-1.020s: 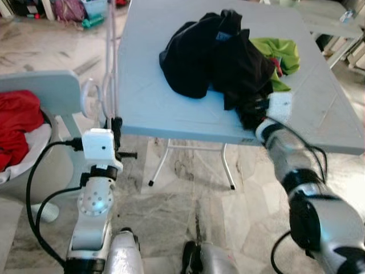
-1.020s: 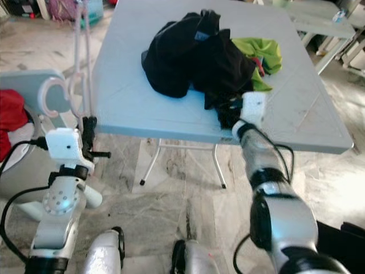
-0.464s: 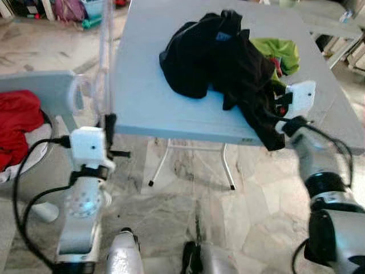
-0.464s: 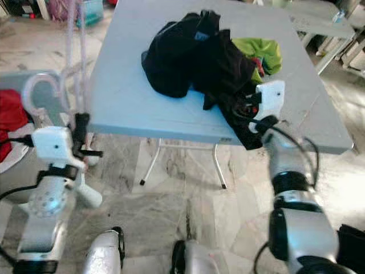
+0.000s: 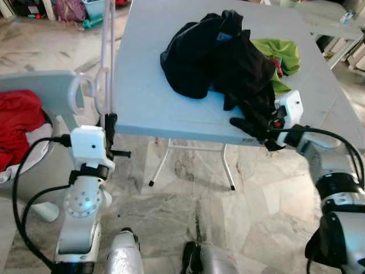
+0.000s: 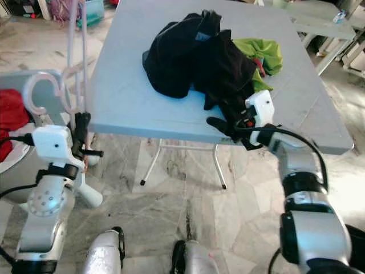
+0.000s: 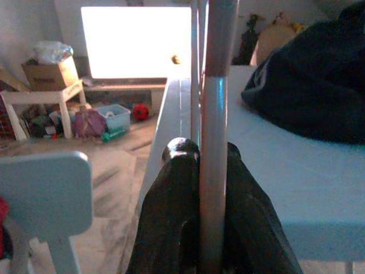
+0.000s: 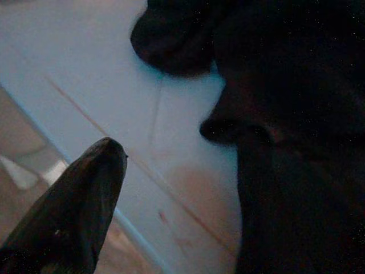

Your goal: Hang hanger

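A pale pink hanger (image 5: 106, 63) stands upright beside the left edge of the grey folding table (image 5: 142, 97). My left gripper (image 5: 110, 127) is shut on the hanger's lower rod (image 7: 213, 148), with black fingers (image 7: 174, 217) on either side. A heap of black clothing (image 5: 214, 57) lies on the table, over a green garment (image 5: 283, 54). At the table's front edge my right gripper (image 5: 250, 130) points left against the hem of the black clothing (image 8: 296, 114). It looks open. One finger (image 8: 80, 205) stands clear over the tabletop and the other is lost in the dark cloth.
A white chair (image 5: 48, 88) with red cloth (image 5: 17, 123) in a basket stands at my left, close to the hanger. The table's folding legs (image 5: 228, 168) stand on marble floor ahead. A second table (image 5: 325, 17) is at the back right.
My right gripper swung out to the right, dragging the black hem over the edge, then came back to point left along the front edge. The left arm shifted the hanger slightly left.
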Robot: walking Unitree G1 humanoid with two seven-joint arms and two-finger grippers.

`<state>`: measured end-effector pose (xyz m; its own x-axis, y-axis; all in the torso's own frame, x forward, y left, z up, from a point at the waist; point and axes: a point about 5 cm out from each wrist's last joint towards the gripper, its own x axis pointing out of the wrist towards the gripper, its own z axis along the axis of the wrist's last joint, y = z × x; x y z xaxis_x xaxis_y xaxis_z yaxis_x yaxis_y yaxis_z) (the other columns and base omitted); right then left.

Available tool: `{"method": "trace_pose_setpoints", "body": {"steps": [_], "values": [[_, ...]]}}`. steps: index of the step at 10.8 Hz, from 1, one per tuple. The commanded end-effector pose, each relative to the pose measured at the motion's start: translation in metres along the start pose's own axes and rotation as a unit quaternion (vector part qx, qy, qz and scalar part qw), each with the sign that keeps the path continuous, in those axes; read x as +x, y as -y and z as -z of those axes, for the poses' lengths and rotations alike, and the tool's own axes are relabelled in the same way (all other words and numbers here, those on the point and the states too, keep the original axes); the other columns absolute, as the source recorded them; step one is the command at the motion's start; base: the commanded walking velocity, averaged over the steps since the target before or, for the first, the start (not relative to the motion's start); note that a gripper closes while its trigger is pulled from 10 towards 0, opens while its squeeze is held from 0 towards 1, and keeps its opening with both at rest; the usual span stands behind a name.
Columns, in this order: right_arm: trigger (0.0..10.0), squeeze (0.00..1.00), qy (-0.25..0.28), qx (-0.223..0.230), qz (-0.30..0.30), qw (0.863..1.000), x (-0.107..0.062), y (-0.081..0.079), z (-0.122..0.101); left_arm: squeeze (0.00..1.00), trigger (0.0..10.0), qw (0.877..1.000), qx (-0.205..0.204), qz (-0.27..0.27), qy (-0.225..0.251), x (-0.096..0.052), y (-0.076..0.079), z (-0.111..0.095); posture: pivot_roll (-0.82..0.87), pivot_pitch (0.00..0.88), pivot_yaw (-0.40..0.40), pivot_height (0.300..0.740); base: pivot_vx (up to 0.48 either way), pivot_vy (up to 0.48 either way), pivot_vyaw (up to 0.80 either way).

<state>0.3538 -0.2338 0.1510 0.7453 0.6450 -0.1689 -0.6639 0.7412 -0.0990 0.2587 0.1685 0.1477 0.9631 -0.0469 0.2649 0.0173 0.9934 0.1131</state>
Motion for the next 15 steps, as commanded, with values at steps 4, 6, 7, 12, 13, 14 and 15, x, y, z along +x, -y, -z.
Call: {"method": "trace_pose_setpoints", "body": {"steps": [4, 6, 7, 12, 13, 14, 15], "values": [[10.0, 0.27, -0.075, 0.029, 0.032, 0.996, 0.0, 0.006, 0.015, 0.0, 10.0, 1.0, 0.003, 0.0, 0.003, -0.006, -0.001, -0.004, 0.15, 0.175, -0.106, 0.74, 0.254, 0.0, 0.0], [10.0, 0.27, -0.099, 0.031, 0.03, 0.994, 0.002, 0.004, 0.02, 0.0, 10.0, 1.0, 0.003, -0.001, 0.002, -0.007, -0.001, -0.006, 0.15, 0.178, -0.107, 0.74, 0.253, 0.0, 0.0], [10.0, 0.27, -0.111, 0.045, 0.035, 0.992, 0.004, 0.003, 0.024, 0.0, 10.0, 1.0, 0.003, -0.001, 0.002, -0.007, 0.0, -0.006, 0.16, 0.181, -0.109, 0.74, 0.255, 0.0, 0.0], [10.0, 0.27, -0.103, 0.096, 0.283, 0.949, 0.018, 0.028, 0.001, 0.0, 10.0, 1.0, 0.002, -0.007, -0.002, -0.01, 0.001, -0.007, 0.18, 0.196, -0.125, 0.74, 0.1, 0.0, 0.0], [10.0, 0.27, -0.03, 0.101, 0.325, 0.94, 0.025, 0.034, -0.024, 0.0, 10.0, 1.0, 0.002, -0.008, -0.003, -0.01, 0.001, -0.007, 0.18, 0.199, -0.123, 0.74, 0.0, 0.0, 0.0], [10.0, 0.27, 0.049, 0.133, 0.339, 0.93, 0.031, 0.036, -0.047, 0.0, 10.0, 1.0, 0.002, -0.007, -0.004, -0.01, 0.001, -0.007, 0.18, 0.199, -0.121, 0.74, 0.0, 0.0, 0.0], [10.0, 0.13, 0.101, 0.131, 0.301, 0.939, 0.041, 0.03, -0.065, 0.0, 10.0, 1.0, 0.002, -0.007, -0.005, -0.01, 0.002, -0.007, 0.19, 0.199, -0.118, 0.74, 0.0, 0.0, 0.0]]}}
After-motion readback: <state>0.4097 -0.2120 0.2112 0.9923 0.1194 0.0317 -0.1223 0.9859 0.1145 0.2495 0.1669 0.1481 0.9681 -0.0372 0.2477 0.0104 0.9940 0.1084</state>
